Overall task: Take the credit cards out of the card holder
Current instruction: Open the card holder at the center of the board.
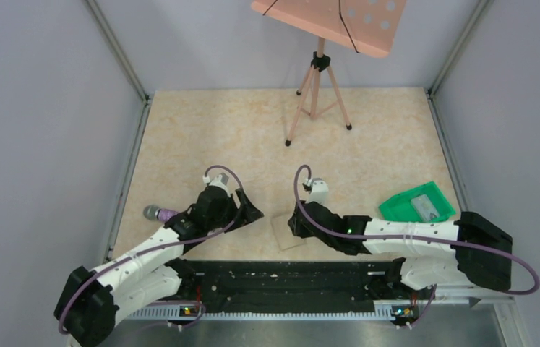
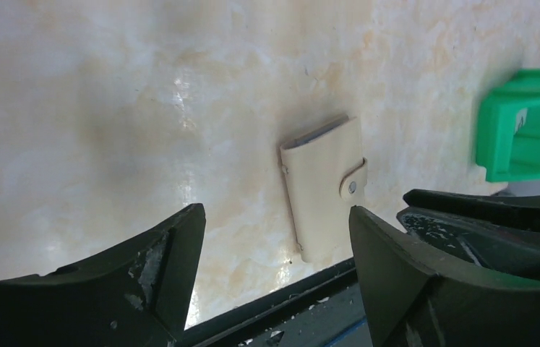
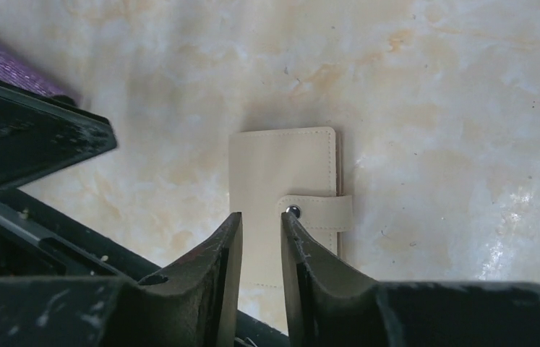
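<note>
Left gripper [image 2: 275, 213], fingers spread wide, hangs just left of the closed beige card holder [image 3: 281, 188]. Right gripper [image 3: 261, 217], fingers narrowly parted and pinching nothing, hovers over its snap. Well right of the holder, the green tray [image 1: 397, 206] contains one grey credit card [image 1: 426, 208]. The holder's contents are hidden except for a grey edge.

Table [image 1: 202, 137]: a flat top, pale cream with soft orange marks like stone. Grey walls stand around it.
Card holder [image 3: 281, 173]: beige and closed, with a strap and a small shiny snap on one side. It lies flat on the table between the two grippers, just in front of the right gripper [image 3: 261, 217] tips and a bit past the left gripper [image 2: 275, 213].
Green tray [image 1: 397, 207]: sits on the table, off to the right of the right gripper.
Microphone [image 1: 157, 213]: purple with a silver head. It lies just left of the left gripper, partly hidden by the arm.
Stand [image 1: 315, 94]: three thin legs on the table, far beyond both grippers.
Black rail [image 1: 288, 278]: along the near edge, nearer than both grippers.
</note>
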You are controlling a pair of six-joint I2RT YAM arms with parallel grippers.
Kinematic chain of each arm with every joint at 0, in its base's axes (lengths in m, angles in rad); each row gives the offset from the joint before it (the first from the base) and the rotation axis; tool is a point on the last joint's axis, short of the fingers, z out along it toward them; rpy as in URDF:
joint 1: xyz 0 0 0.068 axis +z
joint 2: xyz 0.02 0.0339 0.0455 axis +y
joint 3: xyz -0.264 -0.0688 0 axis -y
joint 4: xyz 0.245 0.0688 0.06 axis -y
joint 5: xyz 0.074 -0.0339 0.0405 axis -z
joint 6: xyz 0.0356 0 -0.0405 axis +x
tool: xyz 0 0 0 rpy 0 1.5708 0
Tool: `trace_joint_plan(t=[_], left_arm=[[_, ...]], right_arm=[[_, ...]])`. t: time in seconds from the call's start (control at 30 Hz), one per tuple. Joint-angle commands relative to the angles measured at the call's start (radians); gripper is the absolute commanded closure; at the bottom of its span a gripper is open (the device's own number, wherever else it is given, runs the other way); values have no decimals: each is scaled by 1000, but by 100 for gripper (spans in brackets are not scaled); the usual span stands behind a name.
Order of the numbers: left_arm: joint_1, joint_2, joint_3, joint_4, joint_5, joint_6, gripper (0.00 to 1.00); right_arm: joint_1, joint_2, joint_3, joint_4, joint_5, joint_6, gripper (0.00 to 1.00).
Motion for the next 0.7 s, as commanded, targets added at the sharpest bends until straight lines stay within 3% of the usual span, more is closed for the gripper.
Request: trace_joint_plan(t=[0.0, 0.23, 0.53, 0.67], left_arm=[[-3, -120, 54, -97, -193, 8, 22], [-3, -207, 75, -180, -270, 39, 22], [-3, -236, 55, -183, -244, 28, 22], [-3, -251, 37, -181, -230, 27, 23]], right_arm=[[10, 80, 105, -117, 0, -4, 69], [19, 186, 161, -184, 30, -11, 60], [39, 302, 181, -192, 60, -24, 61], [48, 336, 188, -234, 102, -5, 67]])
